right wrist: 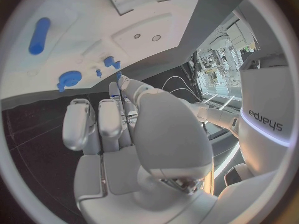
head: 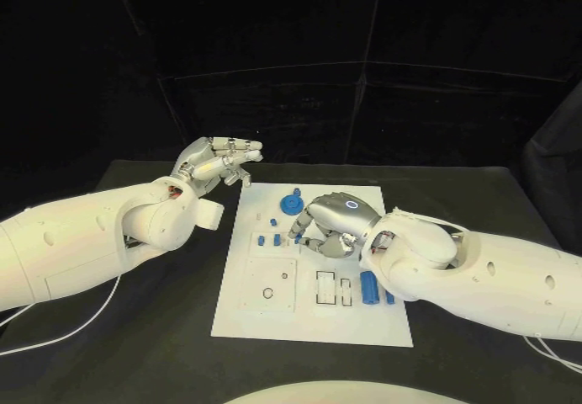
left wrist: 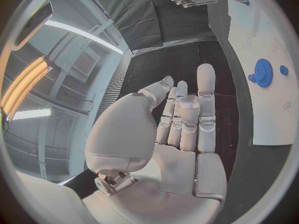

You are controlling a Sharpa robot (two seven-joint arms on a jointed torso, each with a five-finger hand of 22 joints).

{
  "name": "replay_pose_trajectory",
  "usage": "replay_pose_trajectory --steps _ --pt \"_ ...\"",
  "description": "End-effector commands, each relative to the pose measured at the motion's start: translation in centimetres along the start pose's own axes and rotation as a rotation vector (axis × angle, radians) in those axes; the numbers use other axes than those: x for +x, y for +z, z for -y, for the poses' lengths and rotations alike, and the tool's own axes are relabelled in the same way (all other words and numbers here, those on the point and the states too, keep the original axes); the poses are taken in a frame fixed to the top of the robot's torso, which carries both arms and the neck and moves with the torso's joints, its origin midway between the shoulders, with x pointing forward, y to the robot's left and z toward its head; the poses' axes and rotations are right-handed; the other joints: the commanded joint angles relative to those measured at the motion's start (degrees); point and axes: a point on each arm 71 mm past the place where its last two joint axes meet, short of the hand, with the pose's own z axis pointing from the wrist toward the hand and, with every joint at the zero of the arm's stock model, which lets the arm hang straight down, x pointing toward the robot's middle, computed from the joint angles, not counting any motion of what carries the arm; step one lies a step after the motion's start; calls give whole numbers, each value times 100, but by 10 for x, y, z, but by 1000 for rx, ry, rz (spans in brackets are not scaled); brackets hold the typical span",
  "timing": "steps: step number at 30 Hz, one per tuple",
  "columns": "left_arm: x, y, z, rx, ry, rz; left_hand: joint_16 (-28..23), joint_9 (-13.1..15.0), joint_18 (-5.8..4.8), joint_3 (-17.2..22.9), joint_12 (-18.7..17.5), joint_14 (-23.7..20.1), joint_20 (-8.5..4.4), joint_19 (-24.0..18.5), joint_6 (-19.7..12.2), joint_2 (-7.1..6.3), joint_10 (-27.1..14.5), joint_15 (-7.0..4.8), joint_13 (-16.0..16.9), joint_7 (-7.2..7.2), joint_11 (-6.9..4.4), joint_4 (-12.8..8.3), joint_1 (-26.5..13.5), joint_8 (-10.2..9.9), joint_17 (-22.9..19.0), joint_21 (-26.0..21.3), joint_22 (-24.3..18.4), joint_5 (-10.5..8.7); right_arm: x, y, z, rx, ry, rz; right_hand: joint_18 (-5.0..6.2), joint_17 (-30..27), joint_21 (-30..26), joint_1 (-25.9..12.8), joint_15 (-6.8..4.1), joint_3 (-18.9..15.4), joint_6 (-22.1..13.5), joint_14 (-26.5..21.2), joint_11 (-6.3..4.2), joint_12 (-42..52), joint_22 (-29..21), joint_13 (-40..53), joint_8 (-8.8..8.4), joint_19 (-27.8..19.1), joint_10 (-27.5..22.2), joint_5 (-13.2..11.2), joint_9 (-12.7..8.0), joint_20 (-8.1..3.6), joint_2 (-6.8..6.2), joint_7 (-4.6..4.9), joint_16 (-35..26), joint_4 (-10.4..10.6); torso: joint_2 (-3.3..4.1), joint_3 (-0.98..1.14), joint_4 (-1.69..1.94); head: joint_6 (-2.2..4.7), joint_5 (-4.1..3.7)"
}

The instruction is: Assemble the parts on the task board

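A black table (head: 145, 337) carries everything, and a white task board (head: 304, 324) lies flat on its middle. The board runs lengthwise away from the robot, with dark tabletop showing on both of its long sides and beyond its far end. A thin white cable (head: 60, 332) trails over the table's near left part.

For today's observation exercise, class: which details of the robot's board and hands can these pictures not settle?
- Head view: the right hand covers the middle of the task board, hiding whatever lies beneath its fingers.
- Head view: the small blue parts are too small to tell their shapes.
- Left wrist view: the task board is cut off by the circle's edge just past the blue gear.
- Right wrist view: the right hand's own thumb hides its fingertips.
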Motion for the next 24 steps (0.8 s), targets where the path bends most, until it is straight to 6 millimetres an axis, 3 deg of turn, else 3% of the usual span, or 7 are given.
replay_pose_trajectory --steps 1,8,12,24 --pt "4 1 1 2 -10 -13 -20 -9 119 3 20 -51 -1 -24 -7 30 -34 -3 6 17 10 -23 31 22 -5 -34 -10 25 12 4 -5 -34 17 -19 -31 -3 19 -55 -6 26 -7 192 -37 -3 4 8 -34 26 81 21 -6 -8 -18 45 37 -19 3 -5 -5 -25 74" --pt "9 2 0 -1 -15 -24 -20 -9 119 3 20 -51 -1 -24 -7 30 -34 -3 6 17 10 -23 31 22 -5 -34 -10 25 40 7 -11 -42 27 -89 -32 -4 22 -62 -3 31 -9 191 -34 -7 8 8 -37 26 79 20 -7 -6 -25 50 40 -32 10 20 -17 -88 192" --pt "9 2 0 -2 -15 -25 -24 -10 118 -2 23 -55 1 -24 -11 29 -40 0 6 20 13 -22 26 22 -14 -38 -13 24 45 8 -12 -41 23 -110 -31 -3 20 -67 -2 31 -11 191 -32 -9 4 8 -38 22 78 18 -7 -5 -28 52 42 -37 -4 9 -14 -129 234" --pt "8 2 0 -4 -14 -22 -23 -10 117 -7 26 -57 3 -24 -15 28 -45 3 6 23 17 -20 20 21 -15 -42 -16 24 49 9 -16 -57 19 -140 -33 -6 28 -89 3 30 -14 190 -27 -15 16 8 -42 26 76 15 -8 -2 -37 58 45 -49 7 14 -17 -178 314"
